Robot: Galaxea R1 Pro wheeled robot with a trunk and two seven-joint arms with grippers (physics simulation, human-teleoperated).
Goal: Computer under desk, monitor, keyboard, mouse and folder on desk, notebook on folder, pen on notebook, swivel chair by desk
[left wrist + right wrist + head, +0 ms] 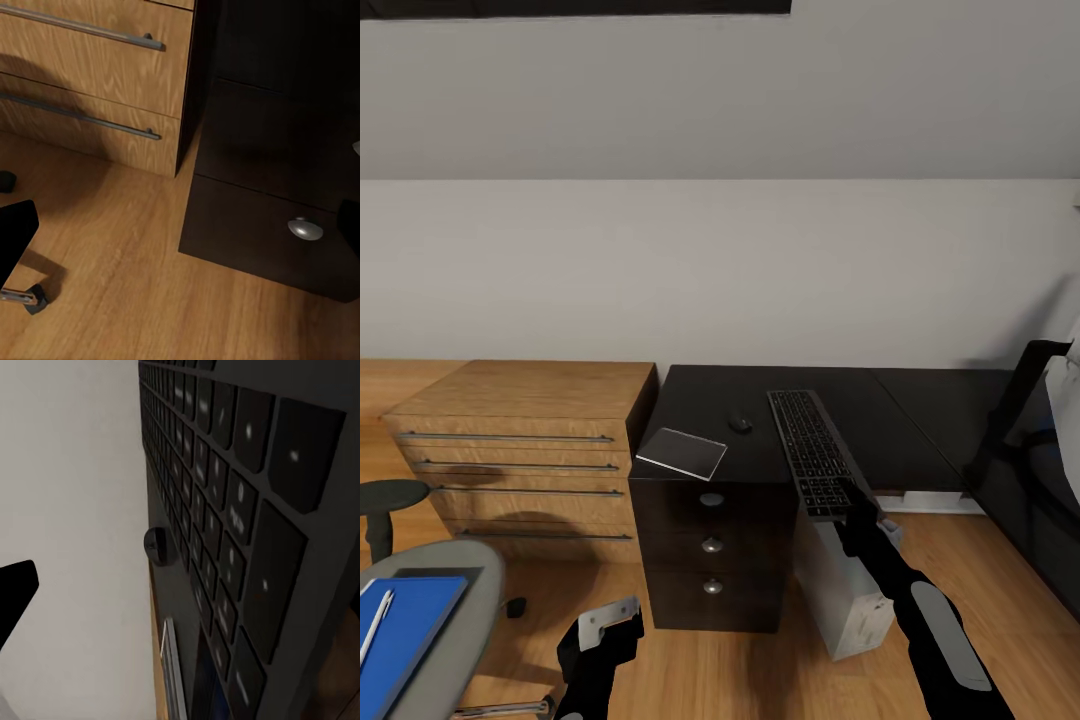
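Note:
The black desk (920, 420) has a knobbed pedestal (712, 545). The keyboard (812, 450) lies on it lengthwise, its near end past the front edge, where my right gripper (852, 512) is open around it. Its keys (225, 510) loom close in the right wrist view. Beside it lie the small mouse (739, 423) and the grey notebook (682, 452). The pale computer (850, 590) stands under the desk. At lower left, the blue folder (405, 630) with the white pen (375, 625) rests on the swivel chair (465, 610). My left gripper (600, 640) hangs open low before the pedestal.
A light-wood drawer chest (525, 440) stands against the desk's left side. A large dark flat shape (1025, 450) fills the right edge; I cannot tell whether it is the monitor. Wood floor (135, 247) lies between chair and pedestal, with a chair caster (30, 298) nearby.

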